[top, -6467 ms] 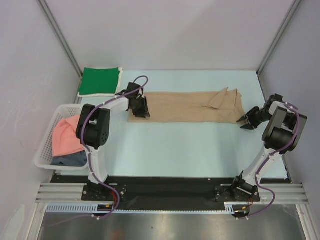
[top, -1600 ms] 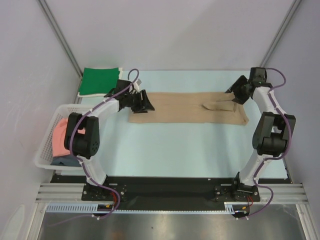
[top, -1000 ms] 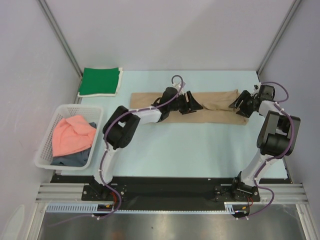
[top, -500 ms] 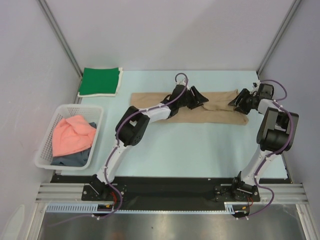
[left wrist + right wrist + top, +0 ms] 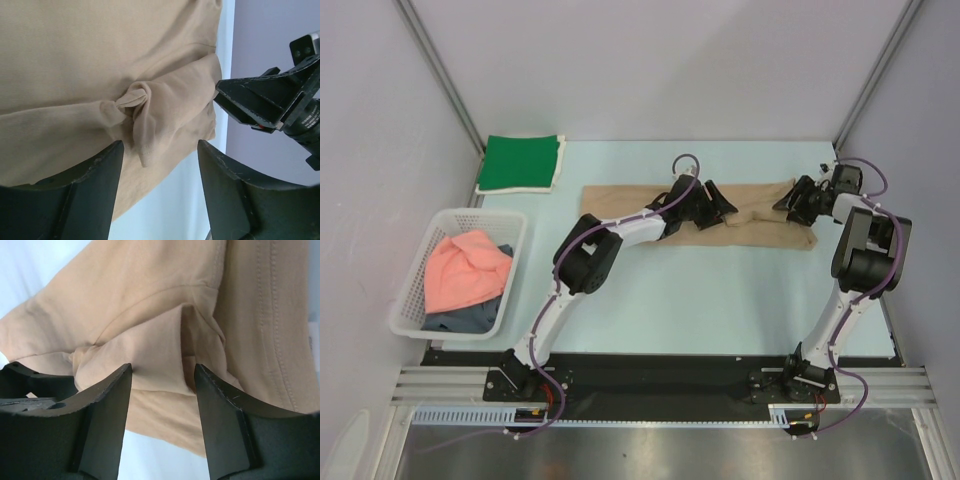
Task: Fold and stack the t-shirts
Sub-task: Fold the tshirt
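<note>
**Tan t-shirt (image 5: 760, 218) lies folded into a long strip on the desk (image 5: 720, 290)**

The left fingers (image 5: 85, 200) and right fingers (image 5: 100, 430) both stand open, gripping nothing. They face each other over the shirt's right end. A bunched fold (image 5: 150, 115) of the cloth lies just ahead of the left fingers, between their tips. A folded green t-shirt (image 5: 520, 162) lies well to their left.

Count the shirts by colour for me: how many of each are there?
Tan shirt: 1
Green shirt: 1
Salmon pink shirt: 1
Dark grey-blue shirt: 1
Total: 4
</note>
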